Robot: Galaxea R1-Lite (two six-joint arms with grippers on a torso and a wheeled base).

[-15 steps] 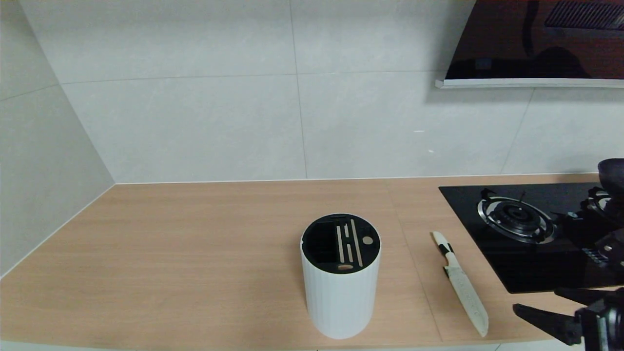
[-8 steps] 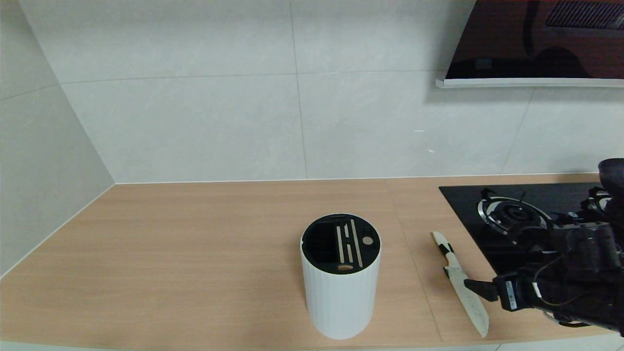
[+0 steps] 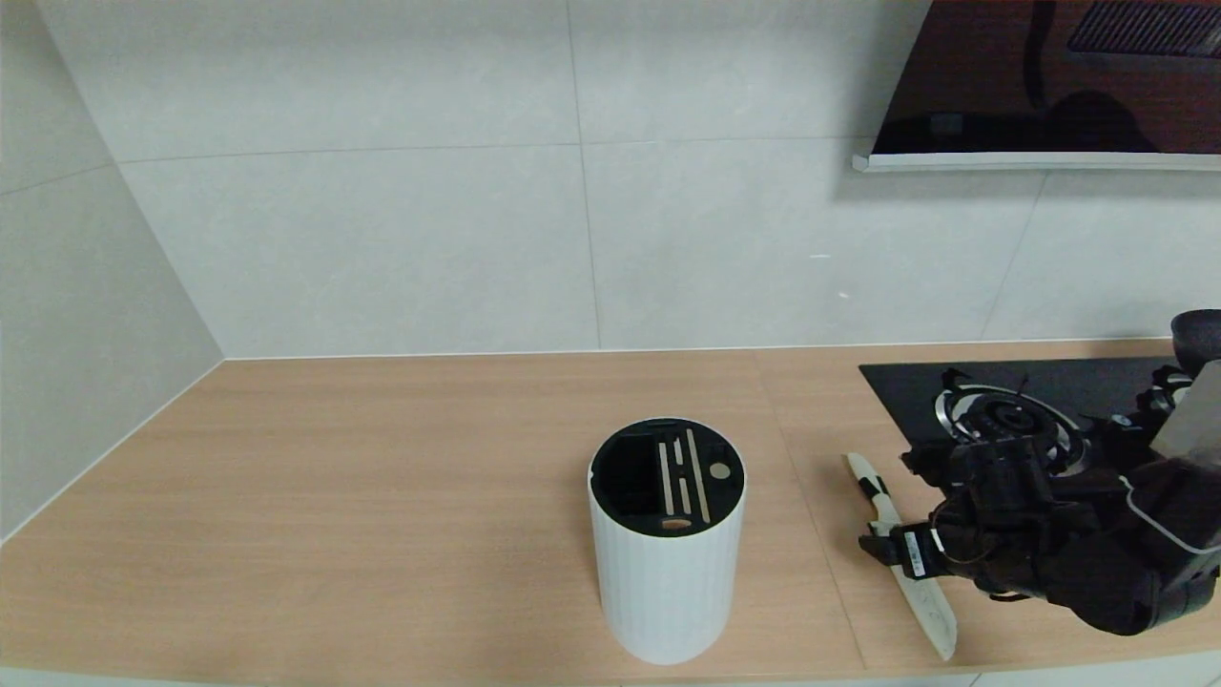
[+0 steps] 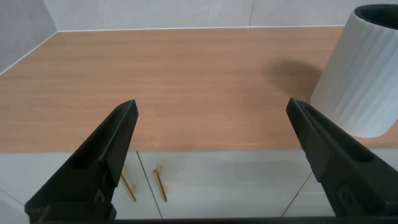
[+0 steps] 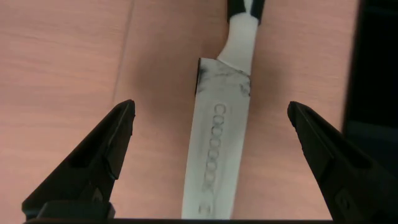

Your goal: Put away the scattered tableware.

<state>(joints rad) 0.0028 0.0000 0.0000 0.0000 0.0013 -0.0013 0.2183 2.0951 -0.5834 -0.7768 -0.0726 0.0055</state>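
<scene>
Right gripper [image 5: 210, 109], released, hangs with fingers either side of the white kitchen knife [image 5: 216, 149] on the wooden countertop [image 3: 382, 477]; the print on its label [image 3: 916, 554] is illegible; left gripper [image 4: 211, 104] likewise spread.

Wooden counter [image 3: 382, 477], grey tiled wall [image 3: 477, 191], hob [image 3: 1049, 410].

left gripper [image 4: 210, 109], right gripper [image 5: 210, 107], jaws apart

The right gripper [image 3: 887, 506] hangs over the knife [image 3: 933, 611] lying beside the white holder [image 3: 666, 582].
</scene>
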